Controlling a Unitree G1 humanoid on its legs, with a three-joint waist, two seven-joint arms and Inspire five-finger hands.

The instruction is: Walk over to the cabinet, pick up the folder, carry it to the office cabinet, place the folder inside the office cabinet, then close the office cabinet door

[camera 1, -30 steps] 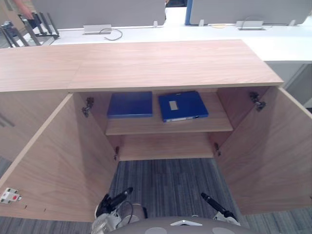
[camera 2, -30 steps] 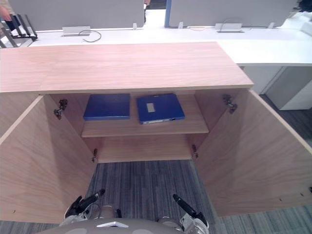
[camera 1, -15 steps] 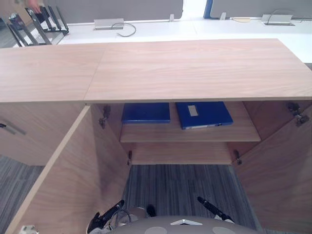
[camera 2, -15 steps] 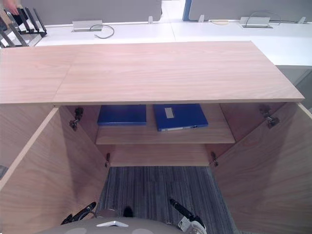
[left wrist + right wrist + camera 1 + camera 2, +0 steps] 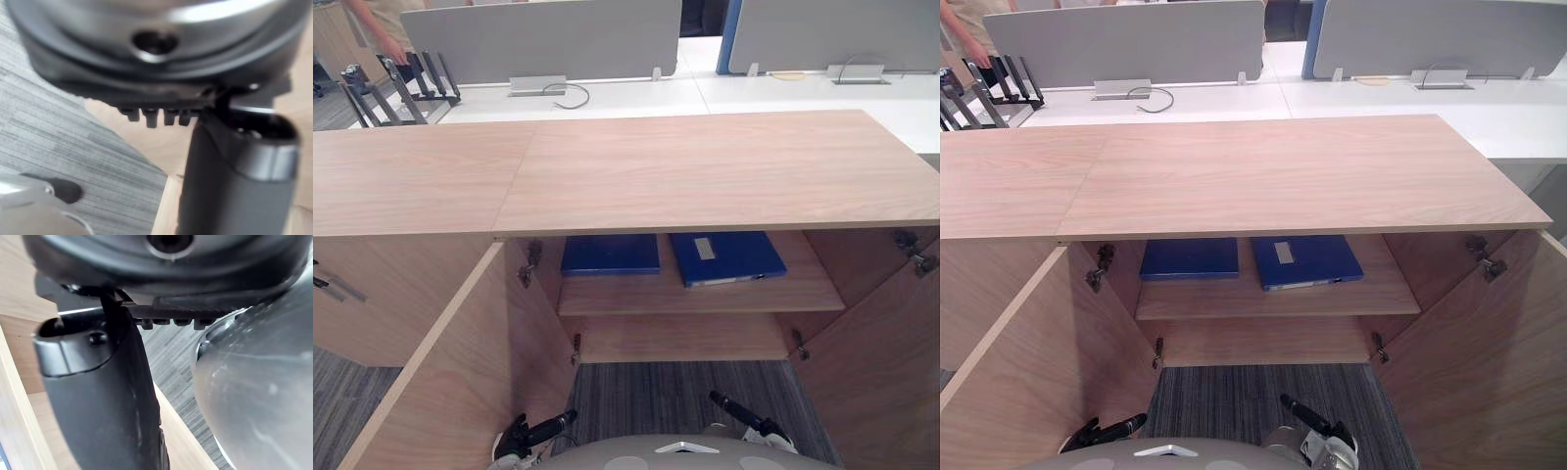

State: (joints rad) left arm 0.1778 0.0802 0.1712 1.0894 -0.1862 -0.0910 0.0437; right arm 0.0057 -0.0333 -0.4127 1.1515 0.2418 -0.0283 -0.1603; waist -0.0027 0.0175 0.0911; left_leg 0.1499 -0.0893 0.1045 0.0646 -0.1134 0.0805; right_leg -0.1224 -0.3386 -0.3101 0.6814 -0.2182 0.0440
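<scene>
Two blue folders lie flat on the upper shelf (image 5: 705, 294) of the open wooden cabinet (image 5: 705, 166): a plain one (image 5: 610, 254) on the left and one with a pale label (image 5: 724, 257) on the right. Both cabinet doors stand wide open, the left door (image 5: 460, 372) and the right door (image 5: 881, 372). My left hand (image 5: 533, 433) and right hand (image 5: 744, 419) hang low in front of the cabinet, well below the shelf, fingers straight and holding nothing. The wrist views show each thumb (image 5: 234, 181) (image 5: 98, 396) standing out straight beside wood and carpet.
Grey striped carpet (image 5: 685, 387) lies between the doors. A closed neighbouring cabinet (image 5: 372, 284) adjoins on the left. Behind stands a white desk (image 5: 626, 96) with grey dividers, a cable and black racks (image 5: 391, 83). A person (image 5: 382, 20) stands at the far back left.
The whole picture has shifted, so the camera moved: the cabinet now sits lower and more of the desk behind shows. Folders and doors have not moved. Both hands still hang low.
</scene>
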